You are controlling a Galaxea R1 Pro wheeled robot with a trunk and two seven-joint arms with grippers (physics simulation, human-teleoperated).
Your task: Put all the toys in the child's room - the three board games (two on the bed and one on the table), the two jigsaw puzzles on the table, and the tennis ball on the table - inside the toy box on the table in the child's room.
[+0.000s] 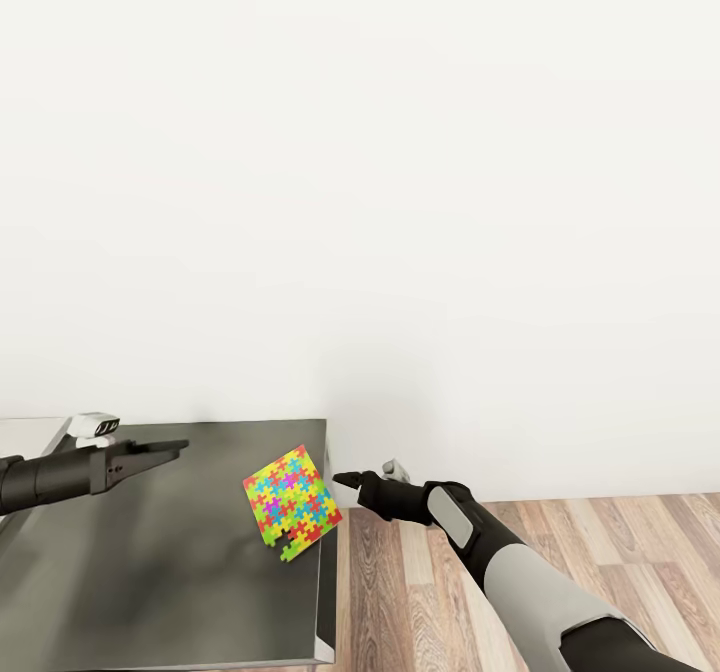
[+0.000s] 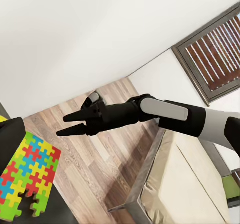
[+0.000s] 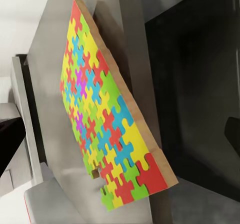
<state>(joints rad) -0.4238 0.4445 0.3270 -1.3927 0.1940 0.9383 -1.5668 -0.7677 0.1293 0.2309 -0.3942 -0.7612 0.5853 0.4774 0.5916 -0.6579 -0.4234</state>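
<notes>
Both hands are empty. Right hand [image 1: 343, 478] hangs off the end of the bench [image 1: 150, 572], over the wood floor [image 1: 560, 542], with its two black fingers [image 2: 75, 124] pointing at the near corner of the jigsaw puzzle [image 1: 292, 502]; the left wrist view shows those fingers spread a little at the tips with nothing between them. That arm is bent at the elbow and reaches forward and inward from the robot's right, roughly level with the bench top. Left hand [image 1: 170, 446] is stretched out low over the dark grey bench surface, well apart from the puzzle, its fingers spread wide open and carrying nothing. As for the job, the largest pieces of it cannot be judged here: the toy box, the board games and the tennis ball cannot be accounted for, so how many toys are already stowed is unknown. The bed [image 2: 185, 184], beige mattress on a grey frame, shows a green-edged object at its far corner, too small to name. What is plain is that this one puzzle is not yet put away: it lies flat on the dark bench end, turned askew, its right corner poking just past the bench edge, one piece missing from its near side. I judge that overhanging corner to be the likeliest place for the right hand to take hold.
</notes>
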